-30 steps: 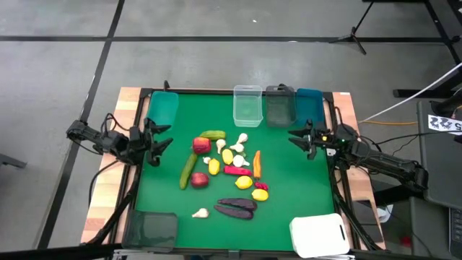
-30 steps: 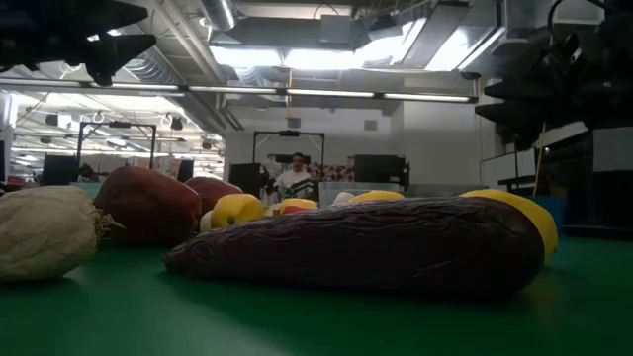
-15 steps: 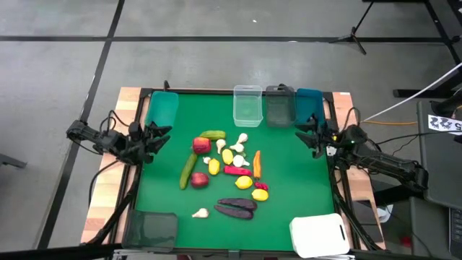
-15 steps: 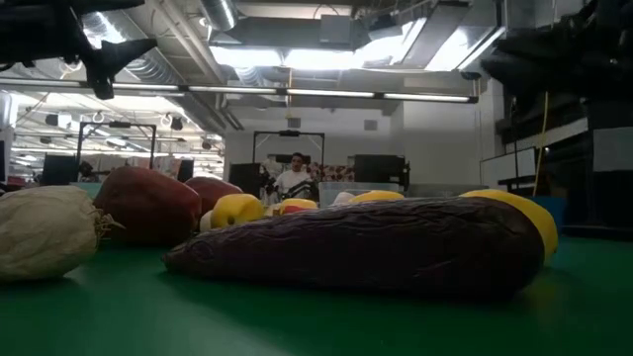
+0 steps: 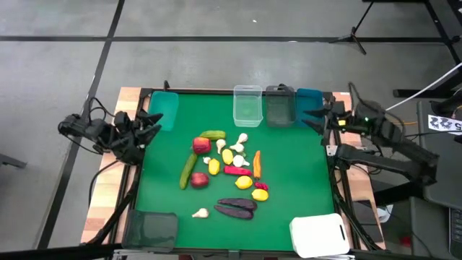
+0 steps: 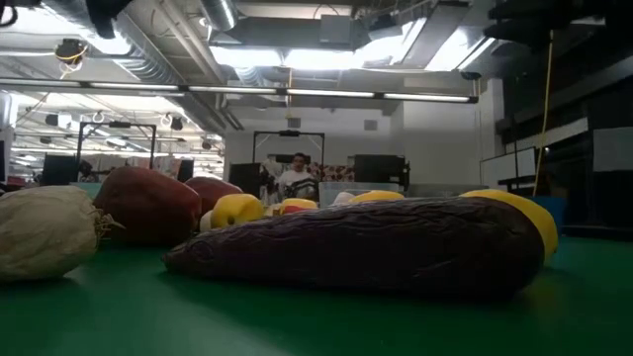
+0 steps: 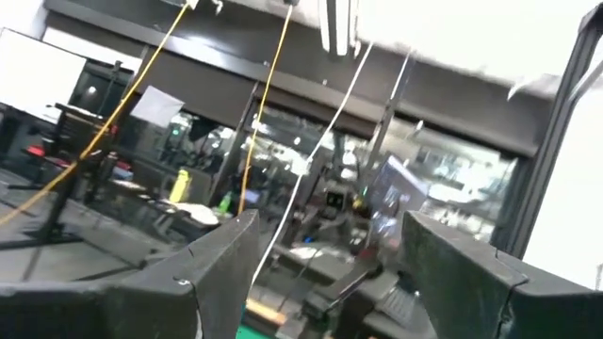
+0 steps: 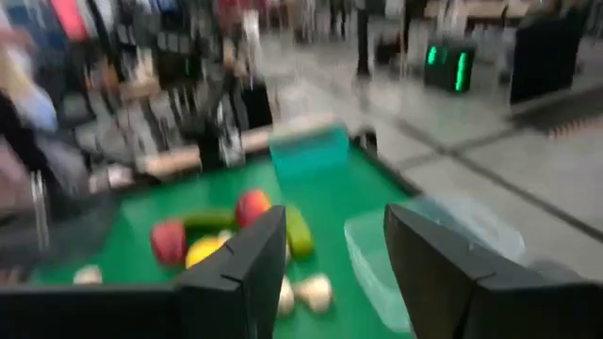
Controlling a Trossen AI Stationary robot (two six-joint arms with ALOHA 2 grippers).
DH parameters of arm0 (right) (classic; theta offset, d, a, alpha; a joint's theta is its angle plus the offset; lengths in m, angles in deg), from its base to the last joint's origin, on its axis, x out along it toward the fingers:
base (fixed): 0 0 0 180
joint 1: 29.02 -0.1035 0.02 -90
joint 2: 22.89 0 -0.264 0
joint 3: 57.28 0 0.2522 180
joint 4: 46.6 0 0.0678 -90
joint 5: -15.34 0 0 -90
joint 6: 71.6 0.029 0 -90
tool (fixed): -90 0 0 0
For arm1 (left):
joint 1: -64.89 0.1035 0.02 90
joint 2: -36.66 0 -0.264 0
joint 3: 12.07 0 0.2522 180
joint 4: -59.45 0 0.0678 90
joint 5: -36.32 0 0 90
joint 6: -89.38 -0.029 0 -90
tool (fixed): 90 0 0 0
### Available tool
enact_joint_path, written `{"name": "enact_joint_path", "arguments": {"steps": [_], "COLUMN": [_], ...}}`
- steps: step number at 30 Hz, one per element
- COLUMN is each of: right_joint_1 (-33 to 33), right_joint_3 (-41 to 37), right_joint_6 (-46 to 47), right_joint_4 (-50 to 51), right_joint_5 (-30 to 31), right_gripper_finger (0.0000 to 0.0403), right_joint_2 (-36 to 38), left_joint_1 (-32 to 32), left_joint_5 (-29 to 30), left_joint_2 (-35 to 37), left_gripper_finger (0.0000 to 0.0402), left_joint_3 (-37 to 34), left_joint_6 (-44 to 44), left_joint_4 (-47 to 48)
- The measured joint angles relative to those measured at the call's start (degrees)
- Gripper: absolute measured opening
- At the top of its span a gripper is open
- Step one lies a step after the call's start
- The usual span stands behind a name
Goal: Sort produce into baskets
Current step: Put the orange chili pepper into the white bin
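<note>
The left gripper (image 5: 153, 121) hangs at the left edge of the green felt-covered surface (image 5: 289, 180), its jaws spread and holding nothing, with the teal plastic bin (image 5: 163, 108) just beside their tips. The right gripper (image 5: 313, 119) hangs at the opposite edge, its jaws likewise parted and empty, right next to the second teal plastic bin (image 5: 308, 105), which stands in a row with the dark grey translucent bin (image 5: 279, 105) and the clear plastic bin (image 5: 247, 105) along the far side. The toy produce lies loose in a cluster between the two sets of jaws and well apart from both: a green cucumber (image 5: 213, 134) and a red apple (image 5: 201, 145), and a longer green cucumber (image 5: 188, 172) with a second red apple (image 5: 198, 180) at its end, on the side nearer the left jaws, yellow lemons (image 5: 227, 156), white garlic bulbs (image 5: 241, 139) and a red-pink pepper (image 5: 237, 171) in the middle, and an orange carrot (image 5: 257, 163) on the side nearer the right jaws. Farther from both jaws lie two dark purple eggplants (image 5: 237, 207) and a lone white garlic bulb (image 5: 201, 212). Another dark grey translucent bin (image 5: 151, 230) and a white plastic bin (image 5: 319, 236) sit at the near corners. In the low view a person (image 6: 295, 179) sits in the room behind.
</note>
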Motion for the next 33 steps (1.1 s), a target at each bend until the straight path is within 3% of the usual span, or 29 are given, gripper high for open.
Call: {"name": "enact_joint_path", "arguments": {"steps": [3, 8, 10, 14, 22, 28, 33], "right_joint_1": [0.0, -0.4, -2.4, -9.4, -26.4, -33.7, -34.5], "right_joint_3": [4.1, 5.9, 6.1, 6.1, 9.0, 13.7, 17.0], "right_joint_6": [-4.4, -10.2, -12.1, -19.7, -35.4, -40.3, -44.1], "right_joint_4": [4.7, 4.9, 4.9, 5.0, 7.9, 8.1, 8.2], "right_joint_5": [-3.2, -10.6, -10.8, -6.7, 10.2, 13.8, 14.0], "right_gripper_finger": [0.0179, 0.0179, 0.0179, 0.0179, 0.0179, 0.0179, 0.0179], "right_joint_2": [-5.4, -16.2, -20.6, -28.8, -40.3, -49.1, -55.8], "left_joint_1": [0.0, 0.1, 0.1, 0.1, 0.1, 0.1, 0.1], "left_joint_5": [0.3, 0.6, 0.9, 1.1, 1.2, 1.3, 1.3], "left_joint_2": [-5.6, -12.7, -14.5, -16.5, -16.8, -16.9, -17.0], "left_gripper_finger": [0.0258, 0.0258, 0.0258, 0.0258, 0.0258, 0.0258, 0.0258], "left_joint_3": [2.1, 3.4, 3.4, 3.4, 3.4, 3.4, 3.4], "left_joint_6": [-1.5, -1.0, -0.2, 0.9, 0.8, -1.0, -1.0], "left_joint_4": [0.1, 0.1, 0.2, 0.2, 0.1, 1.4, 1.5]}}
